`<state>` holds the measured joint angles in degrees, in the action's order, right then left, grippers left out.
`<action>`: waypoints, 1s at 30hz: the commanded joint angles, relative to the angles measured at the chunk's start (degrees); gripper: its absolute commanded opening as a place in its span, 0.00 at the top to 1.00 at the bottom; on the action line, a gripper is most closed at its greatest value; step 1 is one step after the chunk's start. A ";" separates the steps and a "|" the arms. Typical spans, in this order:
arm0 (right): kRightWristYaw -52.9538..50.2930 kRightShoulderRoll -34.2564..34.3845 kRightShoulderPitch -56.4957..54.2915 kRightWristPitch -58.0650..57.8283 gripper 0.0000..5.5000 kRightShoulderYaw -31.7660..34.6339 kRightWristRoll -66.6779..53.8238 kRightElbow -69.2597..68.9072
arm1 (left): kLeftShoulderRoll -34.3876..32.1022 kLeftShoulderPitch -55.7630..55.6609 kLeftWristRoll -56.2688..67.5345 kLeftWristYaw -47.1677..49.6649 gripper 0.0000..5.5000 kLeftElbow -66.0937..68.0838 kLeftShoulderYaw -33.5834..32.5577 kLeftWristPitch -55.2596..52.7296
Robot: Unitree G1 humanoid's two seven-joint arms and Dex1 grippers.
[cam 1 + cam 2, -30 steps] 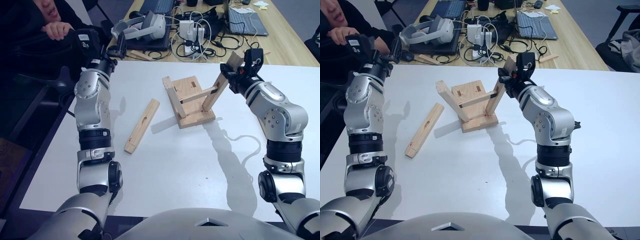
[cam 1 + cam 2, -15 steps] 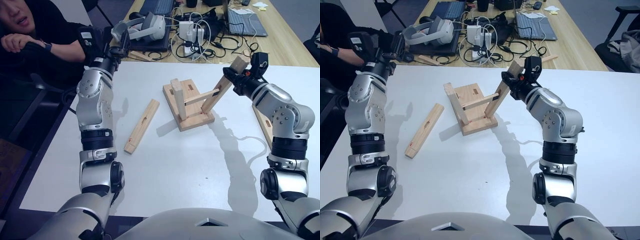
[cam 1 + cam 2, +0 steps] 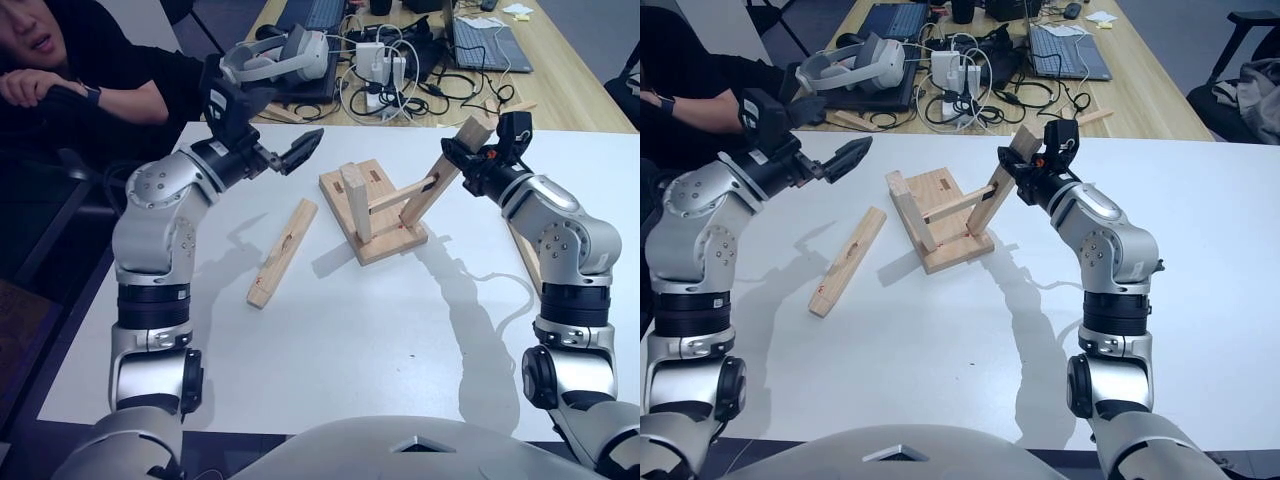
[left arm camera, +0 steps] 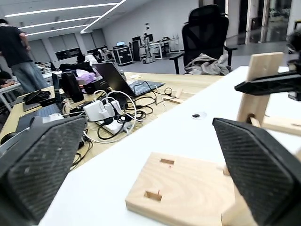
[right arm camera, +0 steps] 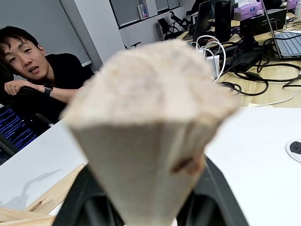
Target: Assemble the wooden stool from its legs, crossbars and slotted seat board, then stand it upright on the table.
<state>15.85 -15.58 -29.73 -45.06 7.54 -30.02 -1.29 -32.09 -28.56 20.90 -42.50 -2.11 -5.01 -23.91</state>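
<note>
Half-built stool [image 3: 372,208] — pale wood, slotted seat [image 3: 392,236]

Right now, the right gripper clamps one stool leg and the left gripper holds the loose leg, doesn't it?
No. The right gripper does clamp a stool leg, but the left gripper is open and empty, as the left wrist view shows; the loose leg lies untouched on the table.
</note>
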 commanded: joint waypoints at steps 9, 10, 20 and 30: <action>-0.57 0.80 1.38 -1.22 0.82 -1.55 1.67 3.03 | -9.42 -0.71 7.10 -20.18 0.02 -2.45 4.85 -10.58; -0.55 0.78 1.37 -1.29 0.82 -1.57 1.61 3.02 | -8.89 -0.81 7.80 -19.94 0.02 -3.25 5.38 -11.85; -0.34 1.04 1.45 -1.25 0.82 -2.39 1.65 2.61 | -1.43 0.58 9.98 -12.86 0.02 -9.37 8.54 -15.07; -0.63 1.36 1.51 -1.25 0.82 -2.51 1.73 2.16 | 6.86 1.78 8.88 -1.80 0.12 -9.76 9.10 -15.21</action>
<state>15.61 -15.00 -30.18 -43.98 6.38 -29.25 -0.74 -26.33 -27.20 30.51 -46.78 -12.26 4.62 -38.60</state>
